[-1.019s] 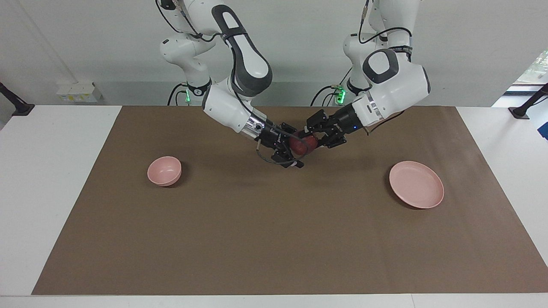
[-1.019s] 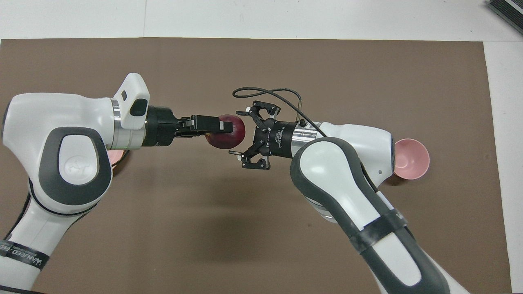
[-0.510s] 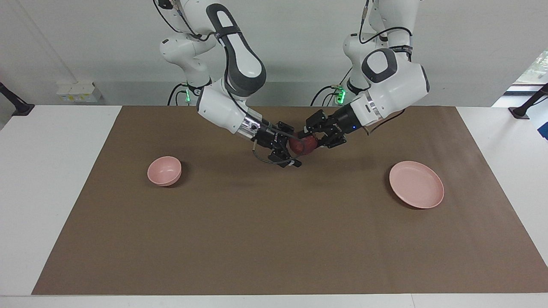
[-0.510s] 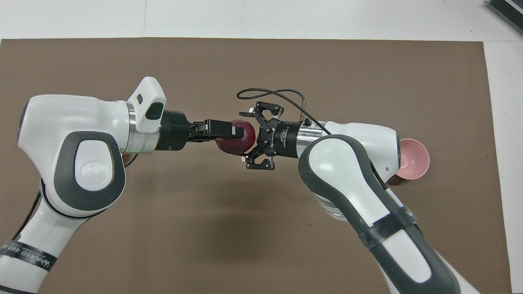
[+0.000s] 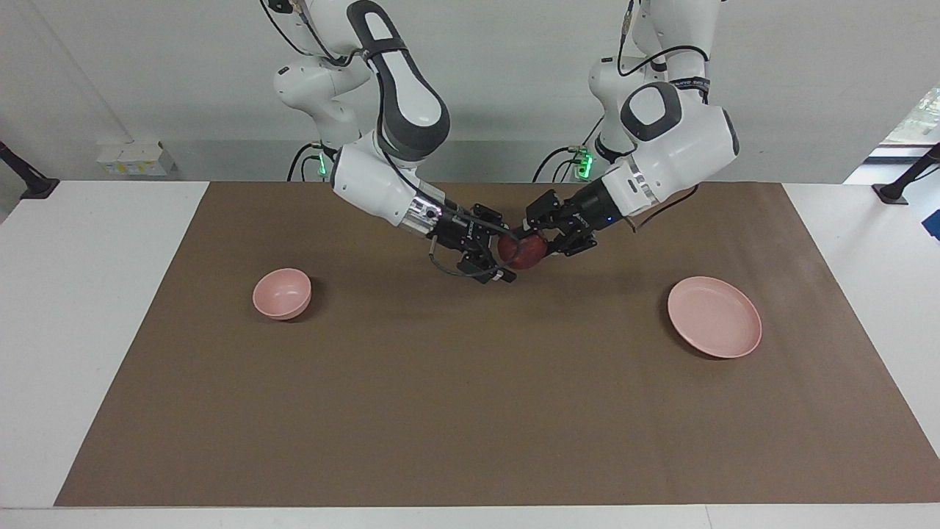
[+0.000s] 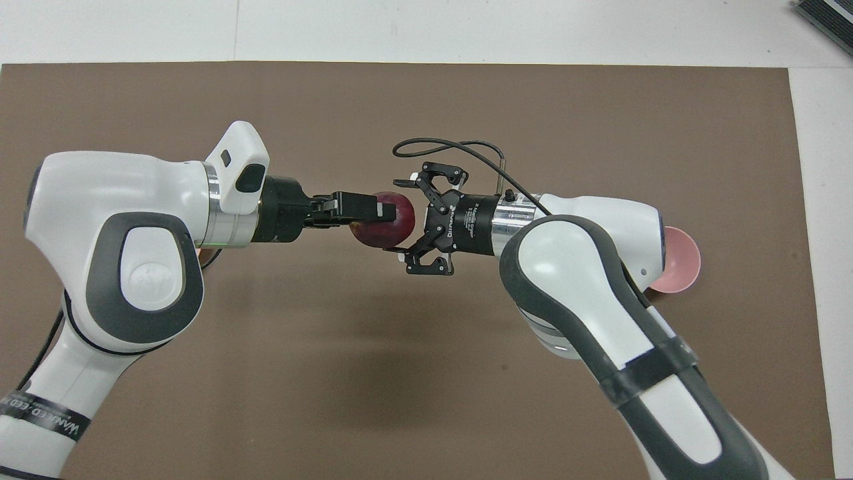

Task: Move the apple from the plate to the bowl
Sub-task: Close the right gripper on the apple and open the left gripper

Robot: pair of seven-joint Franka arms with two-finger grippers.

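Note:
The dark red apple [image 5: 523,251] [image 6: 385,221] hangs in the air over the middle of the brown mat, with my left gripper [image 5: 534,239] [image 6: 380,215] shut on it. My right gripper [image 5: 505,252] [image 6: 404,217] faces it from the other end, open, its two fingers straddling the apple's free side; I cannot tell whether they touch it. The small deep pink bowl [image 5: 282,293] [image 6: 681,261] stands empty toward the right arm's end, half covered by that arm in the overhead view. The wide pink plate [image 5: 714,317] lies empty toward the left arm's end.
A brown mat [image 5: 470,411] covers most of the white table [image 5: 95,308]. A black cable loop [image 6: 453,145] sticks out from the right gripper's wrist. Both grippers meet high over the mat's middle, between bowl and plate.
The left gripper has carried the apple a little toward the right arm's end. The open right gripper has risen a little.

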